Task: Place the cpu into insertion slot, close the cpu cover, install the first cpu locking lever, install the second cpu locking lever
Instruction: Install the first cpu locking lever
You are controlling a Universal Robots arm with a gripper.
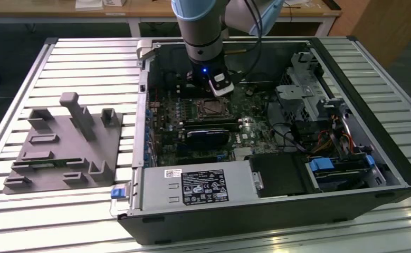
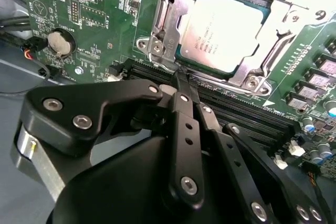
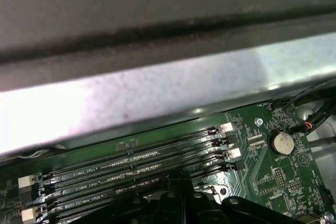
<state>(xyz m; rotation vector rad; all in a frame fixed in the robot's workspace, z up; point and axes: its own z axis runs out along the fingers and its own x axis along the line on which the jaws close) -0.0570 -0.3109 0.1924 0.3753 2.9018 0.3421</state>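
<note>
Chip [image 2: 223,27] sits under the lowered cover [image 2: 169,19]. Gripper [image 2: 181,78], closed on nothing, hovers beside it; the locking step seems in hand, needing careful pressure.

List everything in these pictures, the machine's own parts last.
Open black metal computer case: one, black, on the table.
Slatted silvery metal table: one, silvery, under the case.
Grey moulded fixture block: one, grey, at the exterior view's left of the case.
Green motherboard: one, green, inside the case.
Flat square cpu: one, silvery-tan, seated in its socket.
Thin metal cpu cover frame: one, silvery, lying around the cpu.
Long memory slots: four, black, beside the socket.
Round coin battery: one, silvery, on the motherboard.
Robot arm: one, grey and blue, above the motherboard.
Gripper: one, black, shut, tip beside the socket.
</note>
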